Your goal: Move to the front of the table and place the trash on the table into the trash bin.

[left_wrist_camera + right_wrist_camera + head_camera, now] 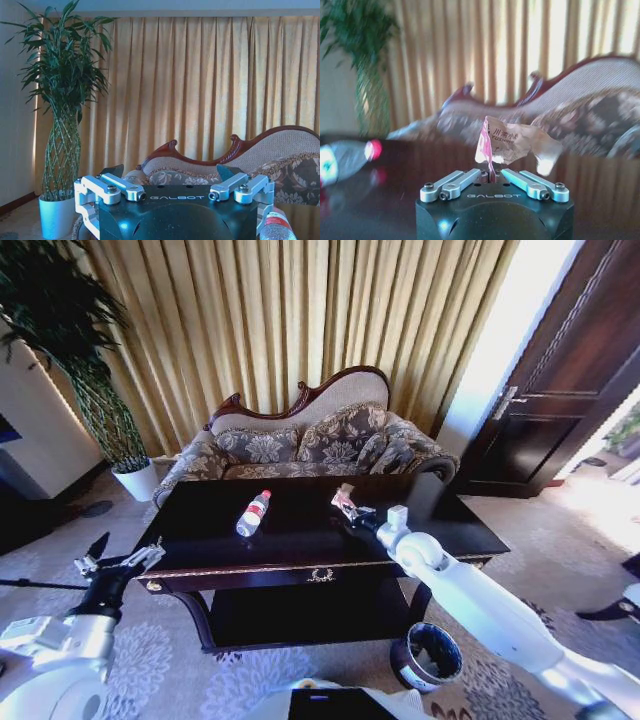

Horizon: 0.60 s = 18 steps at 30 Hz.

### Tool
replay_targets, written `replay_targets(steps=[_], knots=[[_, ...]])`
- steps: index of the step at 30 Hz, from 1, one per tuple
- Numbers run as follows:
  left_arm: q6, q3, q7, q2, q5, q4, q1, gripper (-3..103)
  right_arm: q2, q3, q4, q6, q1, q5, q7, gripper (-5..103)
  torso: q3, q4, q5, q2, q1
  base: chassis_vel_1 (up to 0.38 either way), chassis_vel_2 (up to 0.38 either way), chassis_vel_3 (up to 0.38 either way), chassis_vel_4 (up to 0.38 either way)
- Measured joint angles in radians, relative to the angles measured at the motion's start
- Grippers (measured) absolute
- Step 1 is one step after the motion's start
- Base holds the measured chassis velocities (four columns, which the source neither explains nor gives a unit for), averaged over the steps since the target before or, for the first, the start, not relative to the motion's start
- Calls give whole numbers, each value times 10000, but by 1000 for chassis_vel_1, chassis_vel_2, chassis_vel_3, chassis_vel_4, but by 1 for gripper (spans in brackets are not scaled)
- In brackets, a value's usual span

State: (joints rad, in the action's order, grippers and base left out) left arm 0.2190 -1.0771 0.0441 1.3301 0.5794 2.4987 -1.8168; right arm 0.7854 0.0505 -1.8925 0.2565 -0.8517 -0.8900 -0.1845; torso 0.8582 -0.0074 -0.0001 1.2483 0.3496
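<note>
dark glossy surface (pixel 300 540) under my right hand (pixel 352 512), which grips the wrapper (pixel 512 142); trash bin (pixel 428 657) sits below, back toward me; left hand (pixel 118 562) open, idle.

Long pleated golden-tan curtains (pixel 300 320) are hanging across the back wall, glowing with daylight. A floral-upholstered sofa with a carved dark wood frame (pixel 310 440) is standing before them. A tall green plant with a woven lattice stem (pixel 70 350) is rising from a white pot (pixel 137 480) at left. A dark panelled wooden door (pixel 560 380) is standing at right. Grey carpet with pale flower medallions (pixel 170 680) is covering the floor.
</note>
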Motion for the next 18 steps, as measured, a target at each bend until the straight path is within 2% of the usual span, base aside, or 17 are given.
replay_targets(steps=[3, 8, 11, 14, 16, 18], knots=[[-10, 5, -7, -54, 66, -67, 95, 100, 25, 985, -627, -693, -933, 331, -577, 0, 0, -2, 0, 0, 0, 0, 0, 0, 0], [-21, 5, -19, -78, 149, -94, 153, 100, 214, 1881, -1379, -1049, -2182, 982, -1343, 0, 0, -2, -1, 0, 0, 0, 0, 0, 0], [-146, -37, -80, -77, 197, -133, 109, 100, 634, 2733, -2036, -1101, -3445, 1476, -1770, 0, 0, -2, 1, 1, -1, 0, 0, 0, 0], [-212, -88, -153, -82, 229, -168, 83, 100, 973, 3364, -2417, -1103, -4262, 1859, -1796, 0, -1, -1, 3, 0, -1, 0, 0, 0, 0], [-267, -140, -177, -108, 301, -202, 63, 100, 1455, 4273, -2978, -1103, -5455, 2204, -1599, 0, -1, -1, -1, 1, -1, 0, 0, 0, 0], [-275, -140, -183, -112, 316, -205, 61, 100, 1595, 4536, -3152, -1104, -5814, 2287, -1516, 0, -1, -3, 0, 0, -1, 0, 0, 0, 0]])
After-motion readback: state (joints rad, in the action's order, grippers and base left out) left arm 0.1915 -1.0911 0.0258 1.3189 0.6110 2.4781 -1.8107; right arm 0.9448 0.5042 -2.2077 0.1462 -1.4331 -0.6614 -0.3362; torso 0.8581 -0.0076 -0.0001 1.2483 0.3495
